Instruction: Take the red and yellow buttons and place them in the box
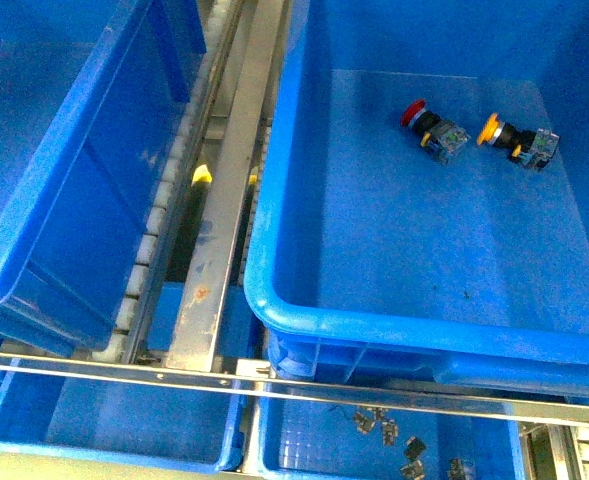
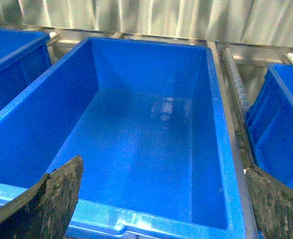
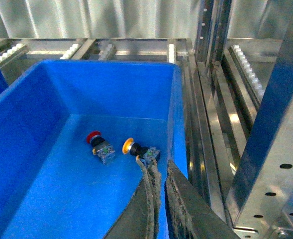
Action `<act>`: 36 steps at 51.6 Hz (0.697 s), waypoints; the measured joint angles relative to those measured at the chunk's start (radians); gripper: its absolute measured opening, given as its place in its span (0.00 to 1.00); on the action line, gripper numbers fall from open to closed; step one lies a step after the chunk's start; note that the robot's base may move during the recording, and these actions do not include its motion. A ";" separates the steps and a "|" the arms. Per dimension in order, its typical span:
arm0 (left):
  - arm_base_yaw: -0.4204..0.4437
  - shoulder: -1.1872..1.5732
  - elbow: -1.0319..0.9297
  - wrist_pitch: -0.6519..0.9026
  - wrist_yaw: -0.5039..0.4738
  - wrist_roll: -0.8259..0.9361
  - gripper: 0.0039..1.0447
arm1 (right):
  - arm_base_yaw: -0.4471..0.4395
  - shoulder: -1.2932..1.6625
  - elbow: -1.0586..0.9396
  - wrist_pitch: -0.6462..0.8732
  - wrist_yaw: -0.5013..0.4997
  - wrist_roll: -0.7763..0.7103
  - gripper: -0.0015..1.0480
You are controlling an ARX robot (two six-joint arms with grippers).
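Above box (image 3: 176,114), right tool (image 3: 158,199) shut — empty

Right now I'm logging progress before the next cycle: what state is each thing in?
red button: lying on its side on the box floor.
yellow button: lying on its side on the floor, beside the red one, apart.
box: upright, open-topped, holding both buttons.
left end effector: open, holding nothing.
right end effector: shut, holding nothing.
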State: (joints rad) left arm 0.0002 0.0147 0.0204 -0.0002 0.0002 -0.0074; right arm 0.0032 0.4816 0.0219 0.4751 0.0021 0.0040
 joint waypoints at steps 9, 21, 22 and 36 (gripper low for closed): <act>0.000 0.000 0.000 0.000 0.000 0.000 0.93 | 0.000 -0.083 0.000 -0.076 0.000 0.000 0.03; 0.000 0.000 0.000 0.000 0.000 0.000 0.93 | 0.000 -0.170 0.000 -0.161 0.000 0.000 0.03; 0.000 0.000 0.000 0.000 0.000 0.000 0.93 | 0.000 -0.177 0.000 -0.168 0.000 0.000 0.03; 0.000 0.000 0.000 0.000 0.000 0.000 0.93 | 0.000 -0.285 0.000 -0.277 0.000 0.000 0.03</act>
State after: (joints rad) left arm 0.0002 0.0147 0.0204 -0.0002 0.0002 -0.0074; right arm 0.0032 0.1970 0.0219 0.1986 0.0021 0.0040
